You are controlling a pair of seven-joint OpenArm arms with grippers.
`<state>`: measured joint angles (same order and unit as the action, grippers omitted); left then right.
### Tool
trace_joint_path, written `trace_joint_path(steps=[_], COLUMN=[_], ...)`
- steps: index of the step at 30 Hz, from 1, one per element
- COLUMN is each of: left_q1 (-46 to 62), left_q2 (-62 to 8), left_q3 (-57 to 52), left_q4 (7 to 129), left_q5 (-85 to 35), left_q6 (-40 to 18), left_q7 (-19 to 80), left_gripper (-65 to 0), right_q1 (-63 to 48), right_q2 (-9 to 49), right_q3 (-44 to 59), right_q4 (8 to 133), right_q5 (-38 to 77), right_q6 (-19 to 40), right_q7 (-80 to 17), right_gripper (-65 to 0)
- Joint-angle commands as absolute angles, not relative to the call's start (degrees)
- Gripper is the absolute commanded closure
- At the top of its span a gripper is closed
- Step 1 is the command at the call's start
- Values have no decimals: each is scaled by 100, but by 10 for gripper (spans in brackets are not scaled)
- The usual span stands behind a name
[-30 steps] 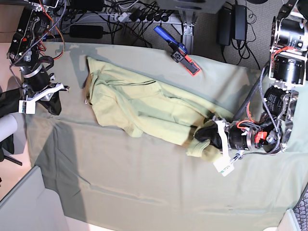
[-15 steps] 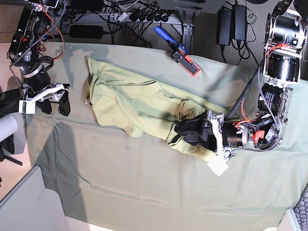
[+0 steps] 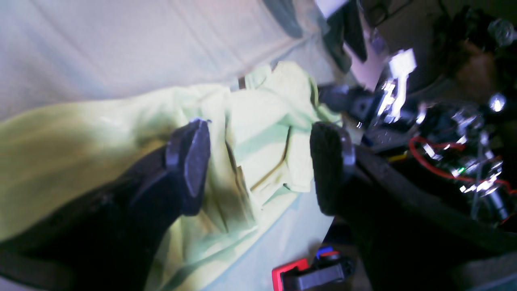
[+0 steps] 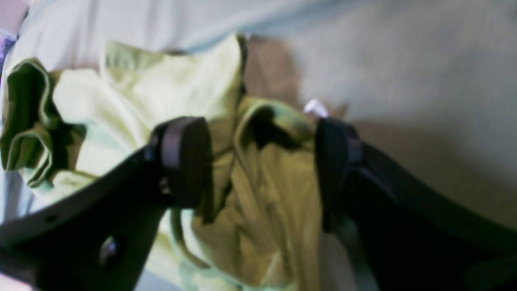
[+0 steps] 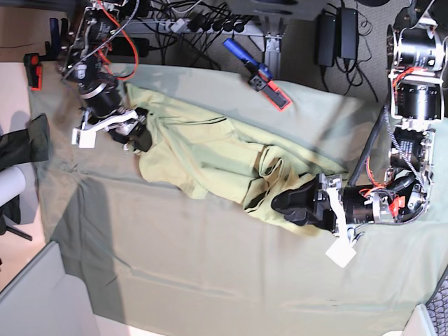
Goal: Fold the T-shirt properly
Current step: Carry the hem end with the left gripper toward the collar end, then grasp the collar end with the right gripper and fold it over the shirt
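Observation:
The pale yellow-green T-shirt [image 5: 203,150] lies crumpled in a slanting band across the grey-green table cloth [image 5: 210,273]. My left gripper [image 5: 288,203] is at its bunched lower right end. In the left wrist view that gripper [image 3: 258,165] is open, with its fingers [image 3: 190,161] wide apart over the T-shirt [image 3: 262,133]. My right gripper [image 5: 137,133] is at the shirt's upper left end. In the right wrist view it [image 4: 258,161] is open, with rumpled T-shirt fabric [image 4: 274,194] lying between the fingers [image 4: 183,157].
A red and blue tool [image 5: 266,80] lies at the table's back edge and also shows in the left wrist view [image 3: 311,275]. Cables and power bricks [image 5: 336,35] lie behind the table. A white tag [image 5: 341,253] hangs off the left arm.
My right arm has swung from the table's left edge to the shirt's upper left end. My left gripper pushed the shirt's right end inward, then drew back slightly; that end is now bunched.

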<state>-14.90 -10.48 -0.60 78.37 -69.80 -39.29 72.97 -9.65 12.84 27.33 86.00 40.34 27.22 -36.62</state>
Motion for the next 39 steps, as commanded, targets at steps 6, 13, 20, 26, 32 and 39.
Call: trace_joint_path(steps=[6, 13, 20, 26, 32, 39], left_q1=[-1616, -1616, -1619, -1619, -1619, -1616], left_q2=[-1066, -1066, -1181, -1356, -1581, -1739], left_q3=[-163, -163, -165, -165, -279, -298], left_q4=[7946, 7946, 7946, 7946, 7946, 7946], left_q5=[-7223, -7214, -7223, -7223, -7223, -7220], left_q6=[-4000, -4000, -4000, -4000, -4000, -4000], left_q7=[7271, 7273, 7242, 7227, 7223, 7229], left_gripper=[-420, -419, -420, -419, -419, -419], right_q1=[-893, -893, -891, -884, -829, -827], right_q2=[1317, 1317, 1319, 1400, 1719, 2351], right_q3=[2460, 2064, 2062, 2237, 2825, 3356], right_q4=[8420, 8420, 8420, 8451, 8453, 8453], right_q5=[4047, 3988, 4010, 4005, 3979, 4132], right_q6=[2832, 2832, 2832, 2829, 2832, 2832], right_q7=[-3562, -3476, -3428, -3277, -3326, -3376], right_gripper=[-413, -379, 0, 0, 0, 0])
